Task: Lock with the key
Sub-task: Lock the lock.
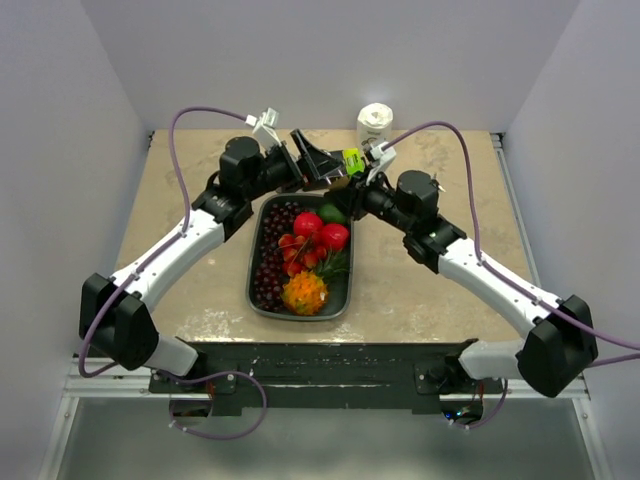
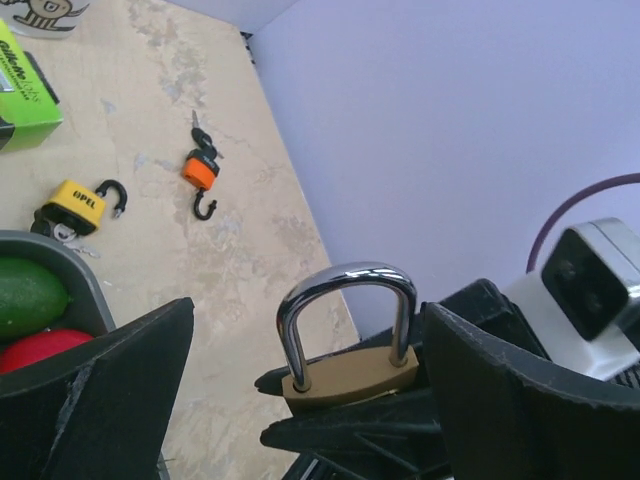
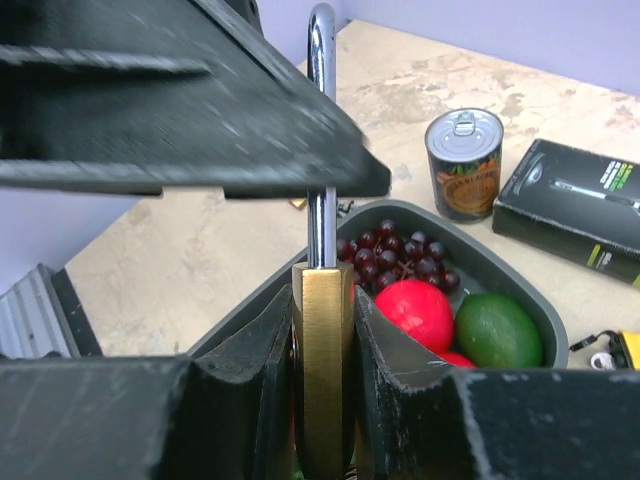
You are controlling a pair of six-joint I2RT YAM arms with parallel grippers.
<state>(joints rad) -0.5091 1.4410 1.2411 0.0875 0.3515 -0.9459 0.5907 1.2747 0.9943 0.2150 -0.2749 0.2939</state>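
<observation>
A brass padlock (image 3: 323, 370) with a steel shackle (image 2: 348, 285) stands upright, clamped by its flat sides in my right gripper (image 3: 323, 300), which is shut on it. Both shackle legs sit in the body. My left gripper (image 2: 310, 335) is open wide, one finger (image 2: 100, 385) on each side of the padlock (image 2: 350, 372) and not touching it. From above, both grippers (image 1: 318, 160) (image 1: 352, 182) meet over the tray's far end. No key shows in this padlock; its underside is hidden between the right fingers.
Below the grippers lies a grey tray (image 1: 258, 240) of grapes, red fruit and a lime. An orange padlock (image 2: 200, 170) and a yellow one (image 2: 78, 203), each with small keys, lie on the table. A can (image 3: 464, 165), a black box (image 3: 580, 205) and a green box (image 2: 20, 95) stand nearby.
</observation>
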